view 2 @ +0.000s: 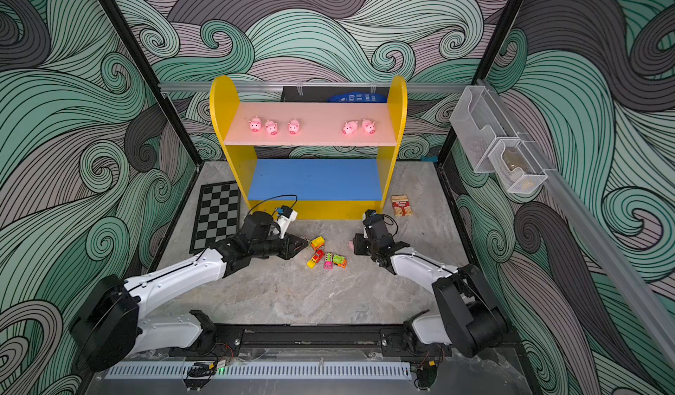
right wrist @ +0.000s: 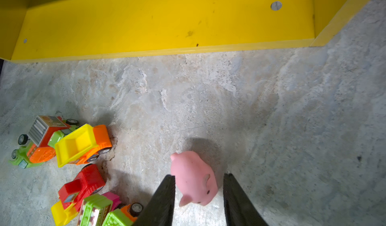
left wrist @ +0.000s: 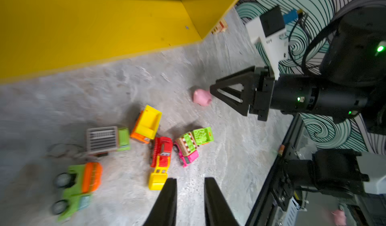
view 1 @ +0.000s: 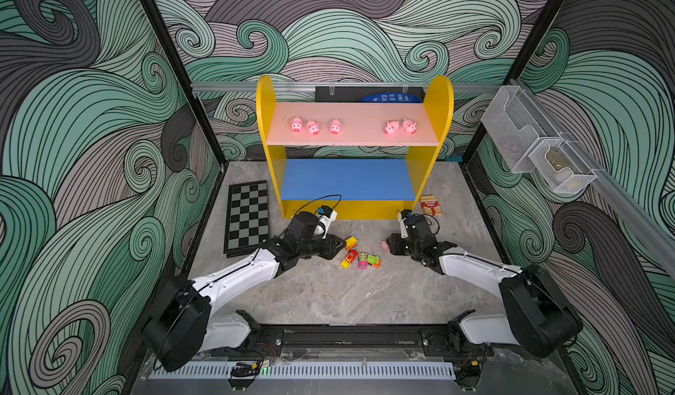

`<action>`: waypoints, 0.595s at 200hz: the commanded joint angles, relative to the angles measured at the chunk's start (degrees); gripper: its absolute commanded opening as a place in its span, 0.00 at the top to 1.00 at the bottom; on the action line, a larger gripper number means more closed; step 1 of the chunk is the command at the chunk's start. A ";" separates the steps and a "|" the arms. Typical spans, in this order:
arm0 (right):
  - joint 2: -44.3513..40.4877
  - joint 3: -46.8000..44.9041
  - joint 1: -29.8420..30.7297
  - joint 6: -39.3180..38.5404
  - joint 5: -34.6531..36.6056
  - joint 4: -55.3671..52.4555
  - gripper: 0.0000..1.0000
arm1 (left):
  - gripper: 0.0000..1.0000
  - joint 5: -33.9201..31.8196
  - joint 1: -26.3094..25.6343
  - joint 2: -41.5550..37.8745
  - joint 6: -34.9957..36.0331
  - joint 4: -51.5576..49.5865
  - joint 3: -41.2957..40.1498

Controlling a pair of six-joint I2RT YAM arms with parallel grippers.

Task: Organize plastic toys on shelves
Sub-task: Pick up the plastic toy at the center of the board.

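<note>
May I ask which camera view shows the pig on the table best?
The right wrist view: the pig fills the foreground between the parted jaws of the right gripper. The left wrist view shows it small; in both top views only a pink sliver peeks past the gripper.

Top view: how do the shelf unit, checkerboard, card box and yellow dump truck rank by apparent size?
1. Shelf unit, by far the largest.
2. Checkerboard.
3. Red-and-tan card box.
4. Yellow dump truck, the smallest, though not far below the box.

in both top views | pig (view 1: 384, 244) mostly behind right end effector (view 1: 391, 246)
</note>
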 commanded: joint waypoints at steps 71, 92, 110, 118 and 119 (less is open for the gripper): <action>1.48 -0.64 -3.90 -0.36 1.46 -1.84 0.81 | 0.95 2.18 -7.76 27.31 -10.52 11.73 17.57; 3.71 -0.12 -3.87 -1.05 -1.26 -1.80 0.83 | 1.00 0.89 -7.74 31.37 -10.45 10.08 21.05; 4.81 -0.10 -3.91 -1.22 -2.01 -1.79 0.83 | 1.00 0.06 -7.76 34.13 -10.15 8.85 23.49; 5.03 -0.10 -3.91 -1.30 -2.00 -1.78 0.83 | 1.00 -0.30 -7.77 35.14 -10.06 8.09 24.56; 5.04 -0.10 -3.91 -1.30 -2.02 -1.76 0.83 | 1.00 -0.35 -7.77 35.25 -10.05 8.04 24.66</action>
